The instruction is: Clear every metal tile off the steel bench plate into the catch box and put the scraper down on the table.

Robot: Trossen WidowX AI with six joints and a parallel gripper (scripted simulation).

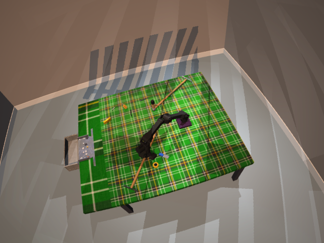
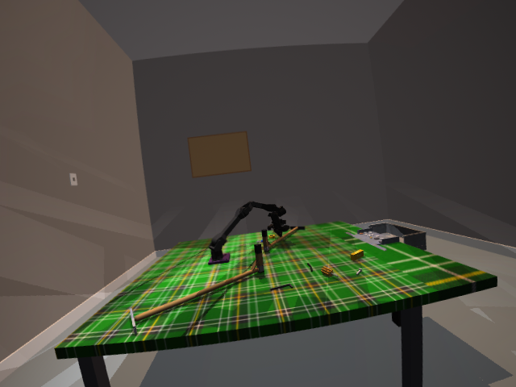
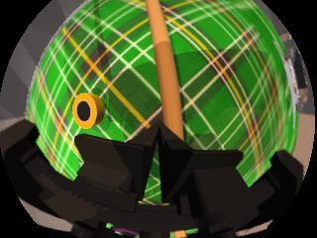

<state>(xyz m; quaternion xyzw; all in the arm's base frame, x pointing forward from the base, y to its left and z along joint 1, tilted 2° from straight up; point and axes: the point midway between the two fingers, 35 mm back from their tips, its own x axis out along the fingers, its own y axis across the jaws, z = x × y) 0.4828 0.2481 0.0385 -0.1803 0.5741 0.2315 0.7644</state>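
My gripper (image 1: 148,157) (image 2: 280,234) (image 3: 158,126) is shut and empty, above the wooden handle (image 1: 137,171) (image 3: 170,94) of a dark-headed tool. In the wrist view the handle passes just right of the fingertips; contact cannot be told. Its wide dark head (image 1: 130,188) lies near the table's front edge. A second wooden-handled tool (image 1: 172,91) (image 2: 195,294) has a silvery head (image 2: 132,321). Which is the long scraper is unclear. Several small tiles (image 1: 83,148) lie on the steel plate (image 1: 90,146), beside the catch box (image 1: 71,154) (image 2: 416,240).
A yellow ring (image 1: 155,164) (image 3: 88,111) and a blue-and-grey item (image 1: 164,155) lie near the gripper. A yellow block (image 1: 107,120) (image 2: 356,255), an orange piece (image 1: 125,106) (image 2: 326,271) and small dark rods lie across the table. An upright dark grip (image 2: 258,254) stands at the second tool's end.
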